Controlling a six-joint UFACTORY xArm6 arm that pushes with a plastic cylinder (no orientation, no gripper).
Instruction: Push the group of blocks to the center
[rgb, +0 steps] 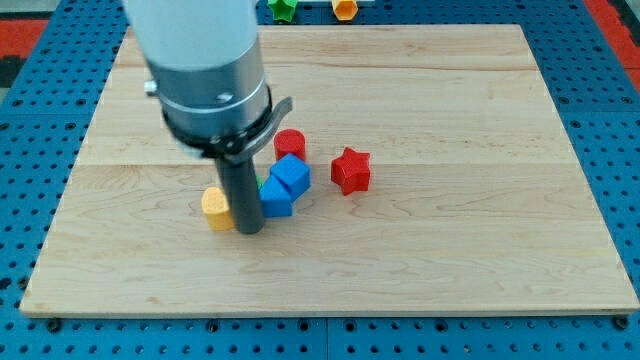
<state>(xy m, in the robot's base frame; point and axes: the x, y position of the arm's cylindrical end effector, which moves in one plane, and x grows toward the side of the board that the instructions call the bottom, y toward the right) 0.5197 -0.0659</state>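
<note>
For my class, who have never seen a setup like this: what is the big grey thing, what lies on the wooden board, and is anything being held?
This is one camera view looking down at a wooden board on a blue perforated base. The grey cylinder is a robot arm's end. It has no claw, only a dark rod; my tip rests on the board and pushes blocks. Nothing is held. Beside the tip lie a yellow block on the view's left and two blue blocks on its right, with a red cylinder behind them. A red star-shaped block sits apart. A green and an orange block lie beyond the board's top edge.
</note>
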